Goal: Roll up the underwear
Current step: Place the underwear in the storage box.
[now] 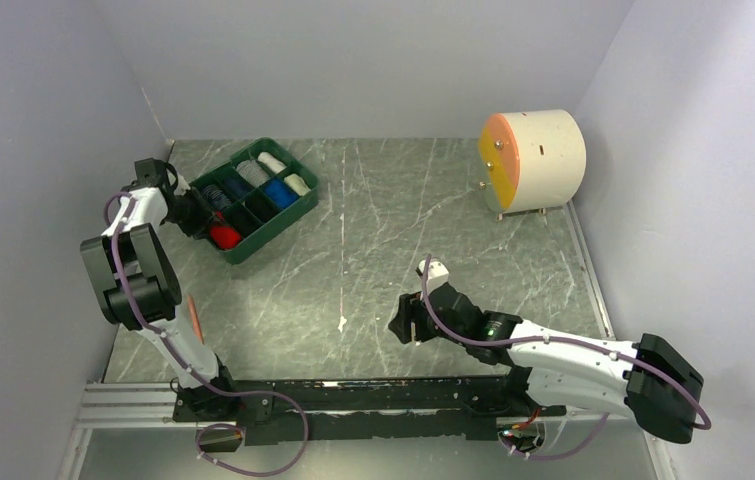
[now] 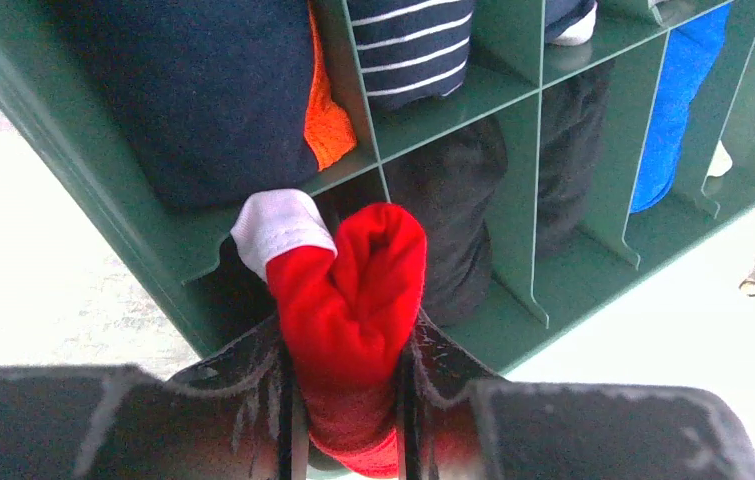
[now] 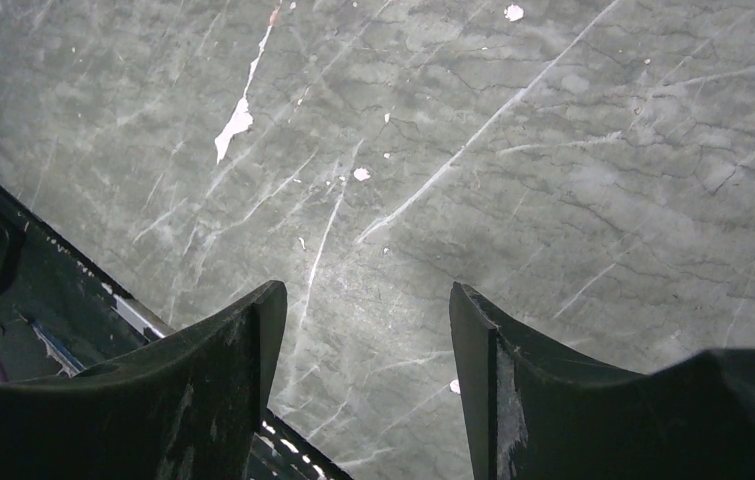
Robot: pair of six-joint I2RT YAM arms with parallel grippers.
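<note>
Left wrist view: the left fingers [image 2: 243,370] pinch the rolled red underwear [image 2: 353,280] by its end, poised at a compartment of the green divided tray [image 2: 83,170], likely for stowing. White waistband edge shows; no lettering readable. The right fingers [image 3: 223,370] gape empty over the surface [image 3: 553,150].

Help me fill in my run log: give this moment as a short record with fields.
left gripper: fingers shut on the red underwear, which is rolled
red underwear, place: at a corner compartment of the green tray; cannot tell if it is seated
right gripper: open, empty, over the table
other compartments: striped roll, blue roll
far right: cream drum, orange face
</note>
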